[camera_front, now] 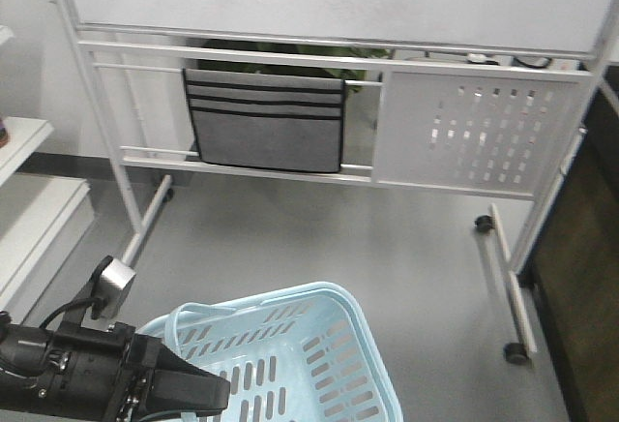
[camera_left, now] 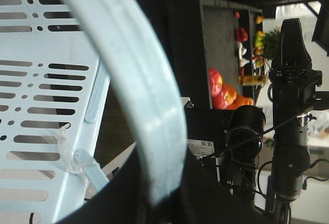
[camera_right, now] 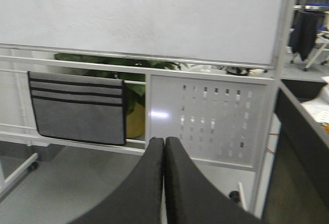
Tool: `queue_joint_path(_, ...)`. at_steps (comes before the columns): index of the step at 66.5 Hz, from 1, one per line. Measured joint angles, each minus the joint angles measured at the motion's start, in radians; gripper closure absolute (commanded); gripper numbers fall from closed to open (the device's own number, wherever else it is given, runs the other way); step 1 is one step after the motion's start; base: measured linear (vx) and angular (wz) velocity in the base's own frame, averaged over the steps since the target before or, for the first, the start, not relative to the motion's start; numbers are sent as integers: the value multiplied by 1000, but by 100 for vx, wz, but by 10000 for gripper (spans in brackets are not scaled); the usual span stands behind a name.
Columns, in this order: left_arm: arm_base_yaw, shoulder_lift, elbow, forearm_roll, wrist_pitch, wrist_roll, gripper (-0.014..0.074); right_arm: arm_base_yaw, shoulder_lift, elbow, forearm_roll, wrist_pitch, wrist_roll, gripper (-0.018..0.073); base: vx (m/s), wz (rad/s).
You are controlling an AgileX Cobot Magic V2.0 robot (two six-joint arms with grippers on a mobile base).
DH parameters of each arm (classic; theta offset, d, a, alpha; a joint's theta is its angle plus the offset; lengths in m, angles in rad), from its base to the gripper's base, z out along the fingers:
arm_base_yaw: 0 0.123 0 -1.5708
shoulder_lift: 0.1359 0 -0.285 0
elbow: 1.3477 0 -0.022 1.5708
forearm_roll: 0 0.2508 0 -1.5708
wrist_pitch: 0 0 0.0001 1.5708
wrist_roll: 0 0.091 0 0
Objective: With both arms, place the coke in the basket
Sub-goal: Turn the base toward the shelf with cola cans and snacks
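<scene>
Left gripper [camera_front: 198, 391]: sits at the near rim of the basket [camera_front: 290, 298]. In the left wrist view the handle [camera_left: 149, 106] arcs down between the dark fingers, so the gripper is judged to be clamped on the handle and carrying the basket.

Right gripper [camera_right: 164, 141]: fingers pressed together, nothing between them. It points level at the whiteboard stand [camera_right: 154, 13] across the floor.

Coke: not in view from any camera. Its direction from either gripper, its long axis, whether it stands or lies, and which arm is nearer cannot be told. The part of the basket that shows holds no can.

Judgement: the task is at an early stage. With the left arm occupied, the pick falls to the right arm. That gripper must open before it approaches, and the can must first be brought into view.
</scene>
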Motion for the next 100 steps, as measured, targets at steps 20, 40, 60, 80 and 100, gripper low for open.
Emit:
queue_joint_path(20, 0, 0, 0, 0, 0, 0, 603, 0, 0, 0, 0, 0, 0, 569, 17, 39)
queue_joint_path(40, 0, 0, 0, 0, 0, 0, 603, 0, 0, 0, 0, 0, 0, 569, 18, 43)
queue_joint_path(60, 0, 0, 0, 0, 0, 0, 603, 0, 0, 0, 0, 0, 0, 569, 17, 42)
queue_joint_path(80, 0, 0, 0, 0, 0, 0, 603, 0, 0, 0, 0, 0, 0, 569, 15, 53)
queue_joint_path(100, 0, 0, 0, 0, 0, 0, 603, 0, 0, 0, 0, 0, 0, 569, 13, 48)
